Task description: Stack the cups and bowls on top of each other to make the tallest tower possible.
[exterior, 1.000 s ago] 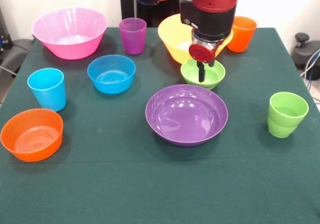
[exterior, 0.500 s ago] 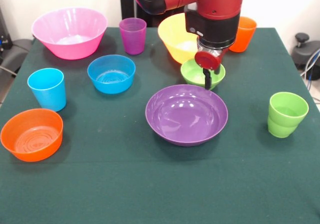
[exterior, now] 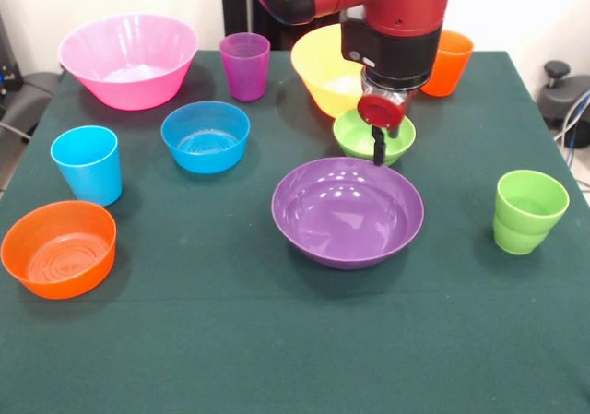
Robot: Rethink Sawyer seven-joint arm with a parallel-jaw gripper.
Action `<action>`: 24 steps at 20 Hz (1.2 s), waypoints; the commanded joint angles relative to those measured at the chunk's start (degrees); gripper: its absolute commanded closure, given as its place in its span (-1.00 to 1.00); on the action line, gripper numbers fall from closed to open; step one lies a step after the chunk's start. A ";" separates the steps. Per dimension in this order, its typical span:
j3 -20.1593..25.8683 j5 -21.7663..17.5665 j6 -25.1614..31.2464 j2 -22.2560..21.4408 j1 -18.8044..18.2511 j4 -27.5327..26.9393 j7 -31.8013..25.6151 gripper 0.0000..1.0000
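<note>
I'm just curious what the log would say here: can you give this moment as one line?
arm: over table centre | gripper: low at purple bowl's far rim, in front of green bowl | stacked: nothing yet

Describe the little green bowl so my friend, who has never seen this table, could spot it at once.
Start at the wide purple bowl in the middle of the green table. Just behind it, under the red robot arm's hand, sits the small green bowl, in front of the big yellow bowl. It is the only green bowl; the other green thing, the green cup, is taller and stands off to the side.
</note>
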 commanded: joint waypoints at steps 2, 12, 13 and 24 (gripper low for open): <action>-4.37 -5.66 4.11 4.13 2.74 -4.27 -0.80 -1.00; -6.21 -7.10 2.12 4.45 4.07 -4.76 -1.31 -1.00; -6.25 -7.20 1.44 4.32 4.10 -4.67 -1.22 -1.00; -6.23 -8.74 -3.40 2.62 4.18 -4.67 0.94 -1.00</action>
